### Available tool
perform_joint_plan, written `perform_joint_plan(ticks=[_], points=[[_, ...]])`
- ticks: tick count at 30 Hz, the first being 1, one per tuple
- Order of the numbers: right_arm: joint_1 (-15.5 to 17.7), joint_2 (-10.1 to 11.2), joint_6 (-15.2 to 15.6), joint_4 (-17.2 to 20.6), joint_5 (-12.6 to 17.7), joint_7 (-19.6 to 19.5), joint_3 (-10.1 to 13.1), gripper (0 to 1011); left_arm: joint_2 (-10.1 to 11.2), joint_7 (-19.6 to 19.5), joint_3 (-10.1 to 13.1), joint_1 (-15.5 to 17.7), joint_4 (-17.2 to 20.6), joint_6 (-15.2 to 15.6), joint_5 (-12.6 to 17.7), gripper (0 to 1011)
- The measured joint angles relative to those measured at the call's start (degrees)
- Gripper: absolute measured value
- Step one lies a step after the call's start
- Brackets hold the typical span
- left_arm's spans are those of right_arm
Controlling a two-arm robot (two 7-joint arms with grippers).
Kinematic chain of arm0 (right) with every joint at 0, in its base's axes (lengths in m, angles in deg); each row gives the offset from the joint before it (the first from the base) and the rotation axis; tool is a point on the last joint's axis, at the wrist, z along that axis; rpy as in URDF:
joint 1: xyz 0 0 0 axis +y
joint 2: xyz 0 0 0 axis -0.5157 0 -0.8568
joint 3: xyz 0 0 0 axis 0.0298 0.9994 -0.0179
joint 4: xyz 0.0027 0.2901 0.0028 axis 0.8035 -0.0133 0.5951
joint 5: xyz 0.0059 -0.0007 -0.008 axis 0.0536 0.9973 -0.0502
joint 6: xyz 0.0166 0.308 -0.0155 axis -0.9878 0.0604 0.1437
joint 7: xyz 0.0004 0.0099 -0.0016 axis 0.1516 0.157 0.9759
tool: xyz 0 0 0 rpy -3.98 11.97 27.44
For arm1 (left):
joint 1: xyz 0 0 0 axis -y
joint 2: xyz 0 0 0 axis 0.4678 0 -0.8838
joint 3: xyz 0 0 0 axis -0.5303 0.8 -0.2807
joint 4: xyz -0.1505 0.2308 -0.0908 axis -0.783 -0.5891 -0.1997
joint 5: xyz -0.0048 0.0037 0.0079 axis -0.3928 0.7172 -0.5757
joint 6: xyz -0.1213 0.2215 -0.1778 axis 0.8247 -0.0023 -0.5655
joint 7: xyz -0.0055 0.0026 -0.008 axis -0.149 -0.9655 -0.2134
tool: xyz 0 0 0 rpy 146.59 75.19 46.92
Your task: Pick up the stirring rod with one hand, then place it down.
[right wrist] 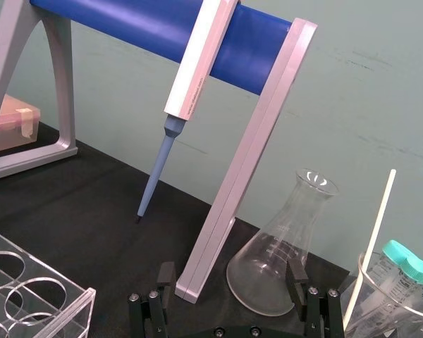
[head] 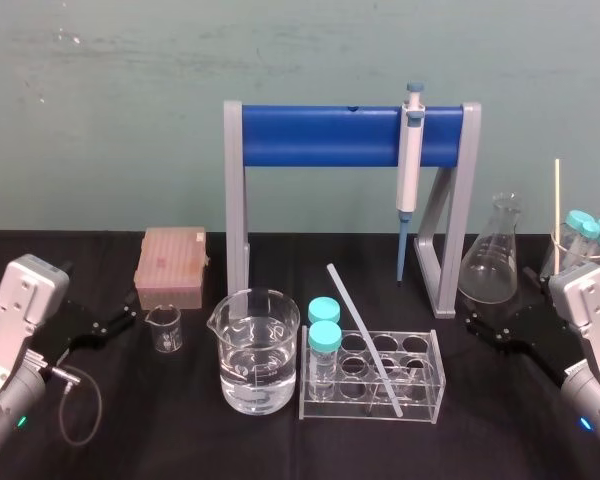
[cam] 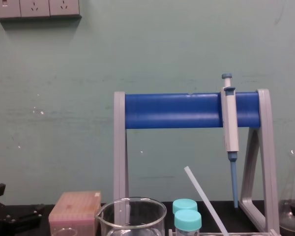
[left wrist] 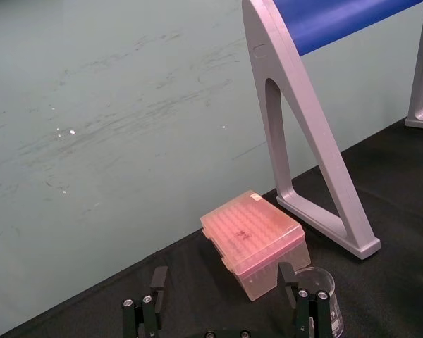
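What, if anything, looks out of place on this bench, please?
The stirring rod leans at a slant in the clear tube rack, lower end in a front hole, upper end poking up toward the back left. Nothing looks spilled or broken. The left tool and right tool are open, one at each side.

Lower centre of the head view: translucent whitish stirring rod (head: 365,340), smooth, faintly frosted. Clear acrylic tube rack (head: 340,408), glossy. Clear glass beaker (head: 255,365), glossy. Black table cover (head: 180,430), matt, cloth-like. Upper centre: blue plastic crossbar (head: 320,135), smooth satin; grey stand legs (head: 237,200), matt.
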Motion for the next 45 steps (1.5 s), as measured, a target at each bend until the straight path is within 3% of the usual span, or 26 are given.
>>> perform_joint_plan(ticks=[45], points=[[0.0, 0.0, 0.0, 0.0, 0.0, 0.0, 0.0, 1003, 0.0, 0.0, 0.0, 0.0, 0.0, 0.0, 0.0, 1000]])
